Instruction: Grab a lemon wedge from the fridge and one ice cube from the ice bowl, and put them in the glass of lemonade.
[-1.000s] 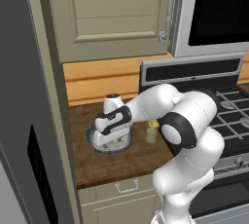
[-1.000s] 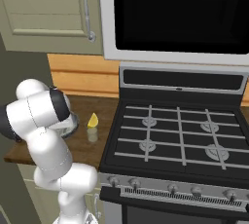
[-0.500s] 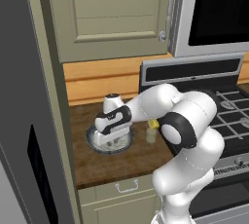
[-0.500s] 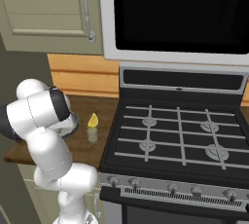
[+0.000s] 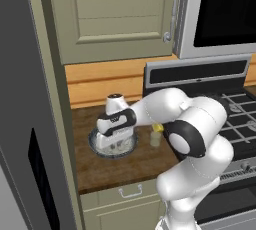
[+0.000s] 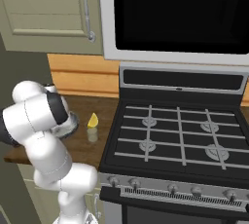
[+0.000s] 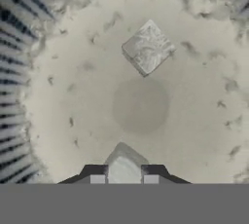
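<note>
In my hand view the gripper (image 7: 124, 177) is clenched on an ice cube (image 7: 123, 165) at six o'clock. A second cube (image 7: 148, 47) lies at twelve inside the ice bowl (image 5: 97, 146). The glass of lemonade (image 5: 155, 137), lemon wedge (image 6: 92, 120) atop, stands at the bowl's three o'clock.

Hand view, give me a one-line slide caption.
Gripper shut on an ice cube inside the ice bowl, a second cube lying beyond.
</note>
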